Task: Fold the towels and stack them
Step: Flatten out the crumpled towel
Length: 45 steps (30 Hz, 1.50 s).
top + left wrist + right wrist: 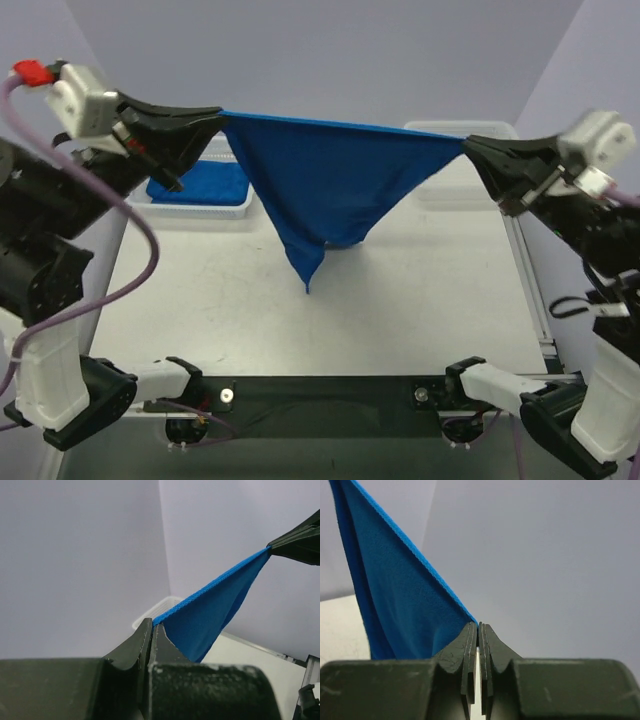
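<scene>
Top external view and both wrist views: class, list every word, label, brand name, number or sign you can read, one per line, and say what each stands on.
None: no text can be read in any view.
The blue towel, the left hand, the right hand, the white basket and the table all show plain surfaces, with no lettering, numbers or signs.

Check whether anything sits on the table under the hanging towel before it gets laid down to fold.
Nothing visible does. The towel hangs stretched between the left gripper and the right gripper, and the table shows nothing beneath it. A white basket and a second white basket sit farther back.
</scene>
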### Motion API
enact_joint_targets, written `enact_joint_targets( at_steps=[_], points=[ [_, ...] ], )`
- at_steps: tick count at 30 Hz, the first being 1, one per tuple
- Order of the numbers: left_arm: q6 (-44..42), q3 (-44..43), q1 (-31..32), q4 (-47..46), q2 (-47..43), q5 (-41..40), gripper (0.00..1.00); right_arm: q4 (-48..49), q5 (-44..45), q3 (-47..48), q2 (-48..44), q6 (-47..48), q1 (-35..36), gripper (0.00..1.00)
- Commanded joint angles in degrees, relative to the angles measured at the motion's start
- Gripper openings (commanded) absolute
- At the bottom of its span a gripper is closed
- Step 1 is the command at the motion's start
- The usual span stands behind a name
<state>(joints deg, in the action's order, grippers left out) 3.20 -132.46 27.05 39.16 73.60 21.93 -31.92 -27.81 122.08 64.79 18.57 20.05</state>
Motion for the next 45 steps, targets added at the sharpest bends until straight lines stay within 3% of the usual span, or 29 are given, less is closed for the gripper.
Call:
enact_joint_targets(
  at_steps=[1, 11, 15, 17, 19, 20, 23, 25, 26, 29, 33, 36, 41, 45],
  points=[
    [-2.24, -1.57, -2.70, -8.83, -6.89, -7.88, 0.00, -0.60, 9.80, 3.16, -4.85, 4.81, -2.39, 0.00],
    [1.63, -2.28, -2.97, -10.50, -6.73, -4.18, 0.00, 4.24, 3.92, 4.74, -4.24, -0.10, -2.39, 0.00],
    [4.09, 3.77, -2.88, -12.43, -5.58, -2.43, 0.00, 4.94, 0.58, -1.91, -2.13, -7.30, -2.39, 0.00],
    [6.71, 9.66, -2.88, -13.84, -5.66, -1.11, 0.00, 7.55, -2.49, -11.91, -2.04, -11.60, -2.39, 0.01],
    [8.65, 16.40, -2.62, -17.00, -6.01, 1.61, 0.00, 13.08, -3.47, -24.61, -3.00, -18.55, -2.47, 0.11],
    [10.84, 18.80, -2.35, -18.23, -6.19, 2.06, 0.00, 15.03, -2.52, -28.79, -3.53, -21.09, -2.39, 0.28],
    [13.93, 29.84, 1.50, -21.75, -6.80, 2.68, 0.00, 18.91, 0.12, -42.57, -5.64, -28.23, -2.30, 0.54],
    [14.03, 36.81, 6.06, -24.30, -6.89, -1.60, 0.00, 19.09, 2.93, -48.32, -7.30, -30.60, -2.12, 0.60],
    [13.85, 43.19, 11.39, -25.17, -6.63, -3.11, 0.00, 19.09, 3.37, -53.21, -7.84, -30.96, -1.95, 0.66],
    [17.78, 54.01, 18.01, -30.44, -2.44, -5.84, 0.00, 16.64, 5.22, -61.31, -10.73, -31.40, -1.42, 0.67],
    [21.93, 61.25, 22.25, -38.26, 5.48, -8.05, 0.00, 14.35, 9.17, -70.45, -15.39, -33.68, -0.72, 0.67],
    [22.81, 61.54, 22.70, -40.92, 12.67, -9.27, 0.00, 14.34, 8.57, -75.04, -17.68, -36.14, 0.50, 0.67],
    [22.64, 56.36, 22.08, -39.24, 23.66, -10.60, 0.00, 14.69, 15.58, -83.14, -19.71, -39.92, 6.04, 0.67],
    [24.04, 52.23, 20.86, -37.14, 29.56, -9.37, 0.00, 18.20, 16.21, -88.06, -19.45, -46.66, 9.73, 0.64]
  ],
)
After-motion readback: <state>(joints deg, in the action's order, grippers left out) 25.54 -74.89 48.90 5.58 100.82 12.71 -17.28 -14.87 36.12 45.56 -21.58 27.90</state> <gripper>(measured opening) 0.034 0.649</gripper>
